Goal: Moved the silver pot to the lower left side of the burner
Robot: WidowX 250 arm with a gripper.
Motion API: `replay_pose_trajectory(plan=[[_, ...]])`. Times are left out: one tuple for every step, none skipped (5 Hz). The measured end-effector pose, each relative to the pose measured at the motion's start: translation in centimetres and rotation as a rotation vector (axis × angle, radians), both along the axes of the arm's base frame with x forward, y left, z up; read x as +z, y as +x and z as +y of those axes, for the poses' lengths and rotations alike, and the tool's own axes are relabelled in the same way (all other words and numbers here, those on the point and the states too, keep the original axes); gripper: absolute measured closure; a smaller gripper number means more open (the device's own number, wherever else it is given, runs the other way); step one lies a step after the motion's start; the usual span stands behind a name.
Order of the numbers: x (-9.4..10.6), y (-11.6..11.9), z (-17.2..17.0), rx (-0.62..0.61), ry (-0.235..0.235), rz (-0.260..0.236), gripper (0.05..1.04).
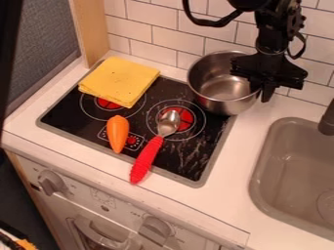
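The black gripper (266, 78) hangs at the upper right, over the right rim of the silver pot (225, 101), and covers part of that rim. The pot stands upright at the back right corner of the black stove top, close to the tiled wall, and its visible inside holds nothing. Two burner rings mark the stove top. The right burner (188, 118) lies in front of the pot and a little to its left. The left burner (109, 103) is partly under a folded yellow cloth.
The yellow cloth (118, 80) lies at the back left. A spoon with a red handle (147, 158) crosses the right burner and the front edge of the stove top. An orange carrot (117, 133) lies left of the spoon. The grey sink (261, 176) is at the right.
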State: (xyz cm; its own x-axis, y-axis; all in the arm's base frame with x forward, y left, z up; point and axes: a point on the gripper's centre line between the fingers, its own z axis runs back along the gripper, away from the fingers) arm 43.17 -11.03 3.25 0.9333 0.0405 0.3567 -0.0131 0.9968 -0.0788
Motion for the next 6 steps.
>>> replay_pose_trajectory(plan=[[0.1,0.0,-0.1,0.011,-0.006,0.030,0.993],[-0.4,-0.3,0.0,0.027,0.059,0.144,0.994],[-0.7,-1.3,0.4,0.021,0.138,0.320,0.996],[2.8,-6.7,4.5,0.004,0.188,0.375,0.999],[4.2,-11.7,10.6,0.052,0.168,0.330,0.957],[4.6,-16.7,14.7,0.032,0.160,0.312,0.759]])
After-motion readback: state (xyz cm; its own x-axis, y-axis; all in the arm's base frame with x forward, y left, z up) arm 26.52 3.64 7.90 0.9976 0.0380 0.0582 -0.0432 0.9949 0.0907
